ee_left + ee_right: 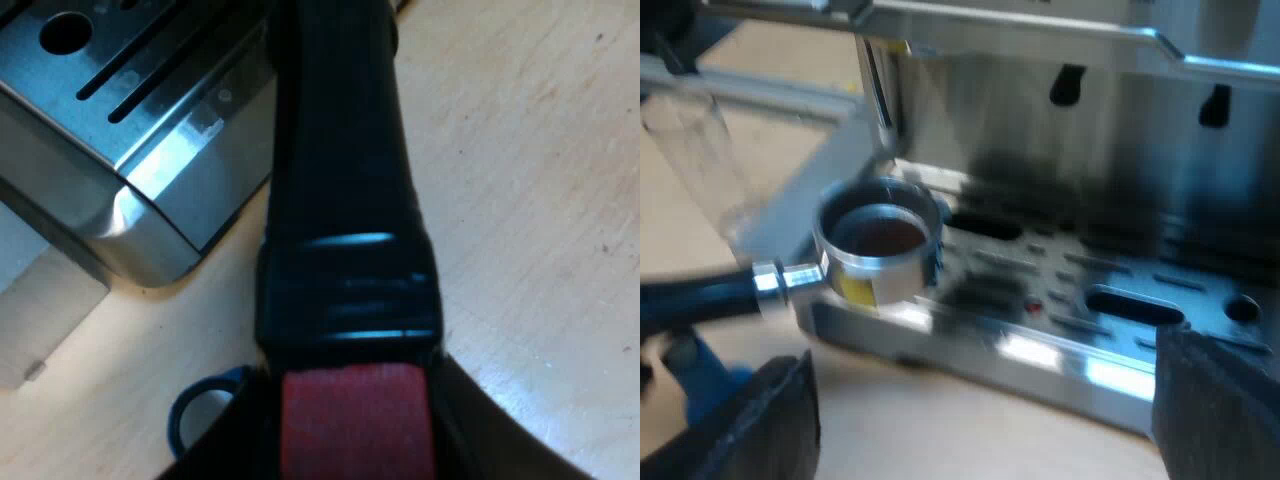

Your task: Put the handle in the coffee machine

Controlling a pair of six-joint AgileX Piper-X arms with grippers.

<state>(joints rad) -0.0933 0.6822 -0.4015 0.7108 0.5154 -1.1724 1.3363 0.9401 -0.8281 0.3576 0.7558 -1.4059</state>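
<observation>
The metal holder [880, 250] hangs level at the corner of the espresso machine's drip tray [1110, 300], its round basket brown inside. Its dark handle [345, 180] ends in red [355, 425], and my left gripper [355, 420] is shut on that end, with one finger at each side. The handle runs along the wooden table beside the tray's steel corner [150, 190]. My right gripper [985, 410] is open, its fingers [770, 420] spread wide in front of the tray with nothing between them.
The espresso machine's steel front [1120, 150] rises behind the tray, with two dark spouts [1067, 85] above. A clear measuring glass [700, 160] stands near the holder. A blue thing [700, 385] sits on the table under the handle.
</observation>
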